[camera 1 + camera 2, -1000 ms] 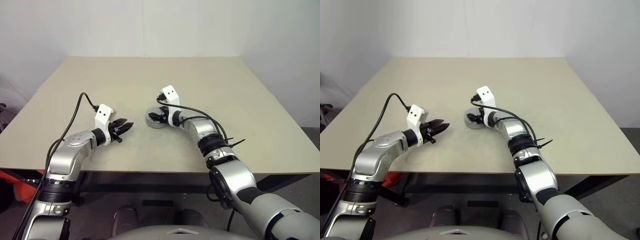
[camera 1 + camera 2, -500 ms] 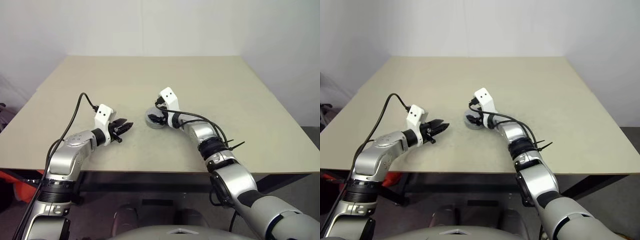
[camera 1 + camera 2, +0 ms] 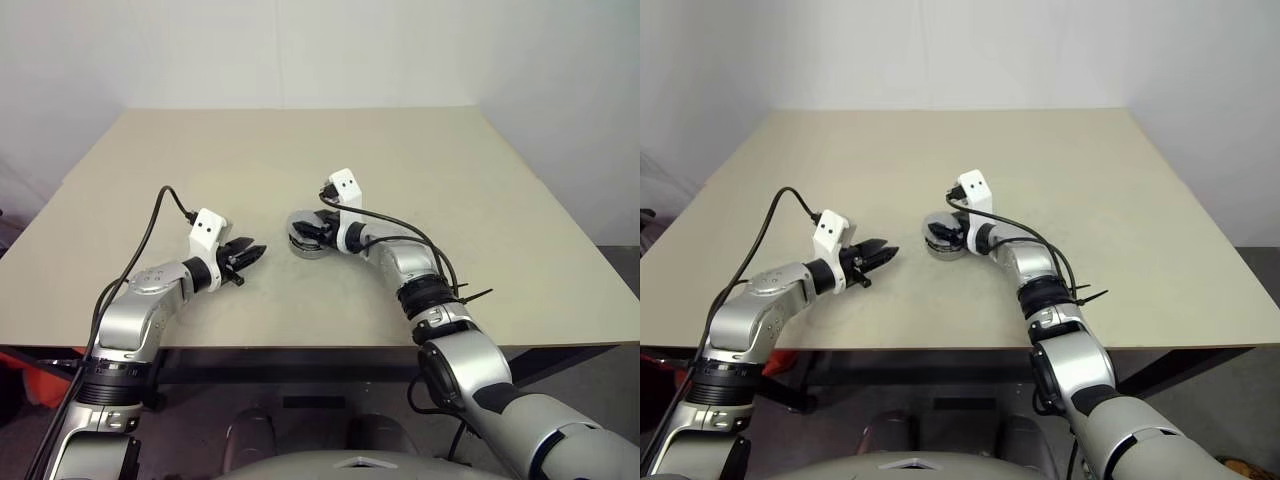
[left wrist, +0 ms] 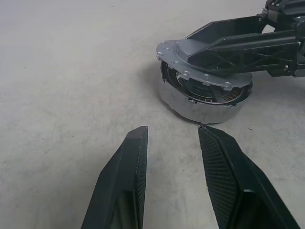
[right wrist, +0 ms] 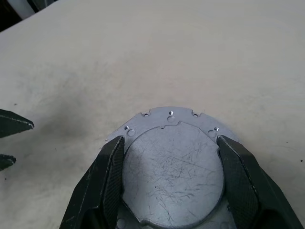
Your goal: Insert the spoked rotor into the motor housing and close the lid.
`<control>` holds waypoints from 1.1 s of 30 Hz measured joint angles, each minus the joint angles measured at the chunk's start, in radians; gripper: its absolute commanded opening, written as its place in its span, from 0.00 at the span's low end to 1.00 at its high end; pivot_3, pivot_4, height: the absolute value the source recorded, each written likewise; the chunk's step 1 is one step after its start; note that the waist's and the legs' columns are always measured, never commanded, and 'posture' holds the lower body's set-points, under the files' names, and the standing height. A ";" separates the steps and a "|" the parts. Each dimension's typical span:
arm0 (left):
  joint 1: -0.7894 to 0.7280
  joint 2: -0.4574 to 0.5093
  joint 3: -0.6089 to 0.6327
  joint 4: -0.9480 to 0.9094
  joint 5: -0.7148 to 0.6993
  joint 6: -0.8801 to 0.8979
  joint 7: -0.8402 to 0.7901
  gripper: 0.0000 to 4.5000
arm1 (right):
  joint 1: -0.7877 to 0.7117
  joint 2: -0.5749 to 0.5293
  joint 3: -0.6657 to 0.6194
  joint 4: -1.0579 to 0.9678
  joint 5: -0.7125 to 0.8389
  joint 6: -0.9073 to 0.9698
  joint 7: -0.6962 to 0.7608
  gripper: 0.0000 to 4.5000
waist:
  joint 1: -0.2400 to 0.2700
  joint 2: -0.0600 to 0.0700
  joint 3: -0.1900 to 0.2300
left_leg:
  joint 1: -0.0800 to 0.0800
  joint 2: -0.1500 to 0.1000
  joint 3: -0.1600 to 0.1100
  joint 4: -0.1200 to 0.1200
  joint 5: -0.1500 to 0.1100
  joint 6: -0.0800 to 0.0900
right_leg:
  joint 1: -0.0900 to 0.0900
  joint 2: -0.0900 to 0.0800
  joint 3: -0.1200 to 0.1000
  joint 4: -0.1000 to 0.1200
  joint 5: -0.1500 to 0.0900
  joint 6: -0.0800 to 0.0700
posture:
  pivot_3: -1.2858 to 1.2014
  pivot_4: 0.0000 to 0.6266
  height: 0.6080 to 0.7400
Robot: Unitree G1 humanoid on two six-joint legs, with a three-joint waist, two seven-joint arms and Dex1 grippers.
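Observation:
The motor housing [image 4: 205,104], a silver ring with copper windings showing inside, stands on the table [image 3: 200,160] near its middle. The grey lid [image 5: 171,162], with small holes along its notched edge, lies tilted over the housing's top, one side lifted and the other low on the rim. My right gripper [image 5: 170,140] is shut on the lid, one finger on each side of its raised round part. My left gripper [image 4: 172,129] hangs open and empty a short way from the housing [image 3: 305,245], pointing at it. The spoked rotor is hidden under the lid.
The beige table is bare around the housing, with wide room toward the far edge and both sides. Its front edge runs just below my left gripper [image 3: 252,254]. A black cable loops from each wrist.
My right wrist has turned slightly with the lid held over the housing. The left arm has kept still. The head views have shifted a little.

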 measured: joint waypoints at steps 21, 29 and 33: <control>0.000 0.001 0.000 0.000 0.003 -0.001 -0.001 0.39 | 0.003 -0.024 0.065 -0.003 -0.068 -0.042 0.009 0.66 | 0.000 0.000 0.000 | 0.000 0.000 0.000 0.000 0.000 -0.001 | 0.000 0.000 0.000 0.000 0.000 0.000 | 0.52 0.00 1.00; 0.000 0.001 0.000 0.000 0.003 -0.001 -0.001 0.39 | 0.003 -0.029 0.067 -0.003 -0.075 -0.041 0.016 0.66 | 0.001 0.000 0.000 | 0.000 0.000 0.000 0.000 0.000 -0.001 | 0.000 0.000 0.000 0.001 0.000 0.000 | 0.52 0.00 1.00; 0.000 0.001 0.000 0.000 0.003 -0.001 -0.001 0.39 | 0.003 -0.029 0.077 -0.003 -0.087 -0.047 0.015 0.66 | 0.001 0.000 0.000 | 0.000 0.000 0.000 0.001 0.000 -0.001 | 0.000 0.000 0.000 0.001 0.000 0.000 | 0.52 0.00 1.00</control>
